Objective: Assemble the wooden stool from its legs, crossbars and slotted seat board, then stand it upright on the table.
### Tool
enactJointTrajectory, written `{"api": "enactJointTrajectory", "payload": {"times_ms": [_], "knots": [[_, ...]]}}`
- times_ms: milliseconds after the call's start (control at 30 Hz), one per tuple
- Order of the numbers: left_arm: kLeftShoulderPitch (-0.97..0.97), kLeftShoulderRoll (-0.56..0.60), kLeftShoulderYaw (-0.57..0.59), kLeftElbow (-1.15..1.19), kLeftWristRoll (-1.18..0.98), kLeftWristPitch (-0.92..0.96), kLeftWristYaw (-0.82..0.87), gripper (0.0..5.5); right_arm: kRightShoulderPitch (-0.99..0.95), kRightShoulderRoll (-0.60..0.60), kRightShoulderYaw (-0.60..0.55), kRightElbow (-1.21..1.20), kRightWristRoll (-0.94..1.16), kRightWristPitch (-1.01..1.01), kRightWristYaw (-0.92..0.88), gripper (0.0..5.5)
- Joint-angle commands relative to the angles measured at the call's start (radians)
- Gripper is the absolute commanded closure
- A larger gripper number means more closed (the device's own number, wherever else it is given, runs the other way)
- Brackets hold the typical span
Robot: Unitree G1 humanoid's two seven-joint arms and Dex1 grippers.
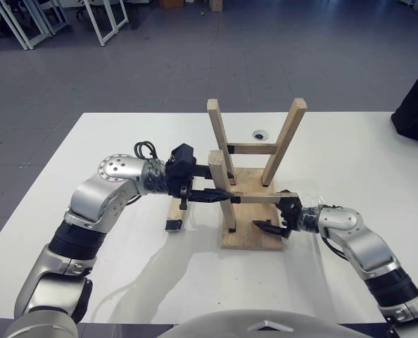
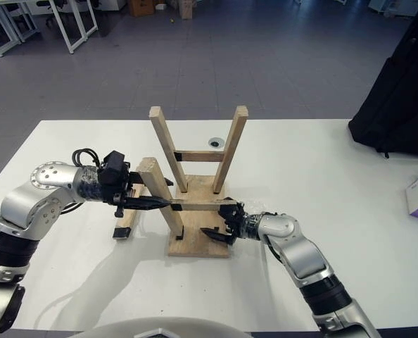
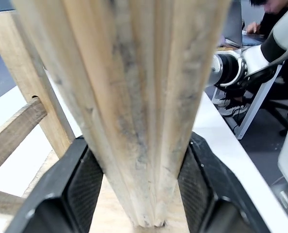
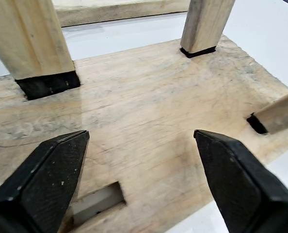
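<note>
Wooden stool (image 1: 255, 148) inverted (legs (image 1: 285, 141) pointing up), left fingers (image 3: 83, 187) clamping leg (image 3: 129, 97), right fingers (image 4: 47, 170) wide.

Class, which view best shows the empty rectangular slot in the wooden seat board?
Right wrist view: the empty rectangular slot lies close up in the wooden seat board, beside the open right gripper. In the eye views it is too small to tell. The left wrist view faces the wooden leg in the left gripper.

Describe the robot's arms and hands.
The left arm and right arm have silver-grey shells with black joints. A black cable loops by the left wrist. The left hand and right hand are black, with two tapered fingers each.
</note>
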Motion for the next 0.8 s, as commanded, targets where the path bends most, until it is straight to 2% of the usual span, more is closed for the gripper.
{"api": "enactJointTrajectory", "payload": {"times_ms": [33, 200, 433, 633, 667, 800], "knots": [[0.061, 0.119, -0.067, 0.040, 0.355, -0.082, 0.117, 3.45, 0.072, -0.015, 0.084, 0.050, -0.054, 0.097, 0.000, 1.50], [0.139, 0.113, -0.076, 0.006, 0.312, -0.050, 0.084, 3.45, 0.082, -0.012, 0.086, 0.041, -0.038, 0.106, 0.003, 1.50], [0.106, 0.094, -0.095, 0.042, 0.278, 0.004, 0.057, 3.45, 0.079, -0.007, 0.094, 0.047, -0.027, 0.122, 0.005, 1.50], [0.093, 0.061, -0.083, 0.055, 0.235, 0.059, 0.081, 3.45, 0.111, -0.022, 0.071, 0.019, 0.071, 0.218, 0.031, 1.50], [0.092, 0.056, -0.076, 0.058, 0.227, 0.067, 0.086, 3.08, 0.112, -0.034, 0.076, 0.014, 0.072, 0.225, 0.034, 1.50], [0.101, 0.037, -0.042, 0.059, 0.240, 0.092, 0.102, 2.52, 0.101, -0.046, 0.075, 0.022, 0.064, 0.229, 0.025, 1.50]]}}
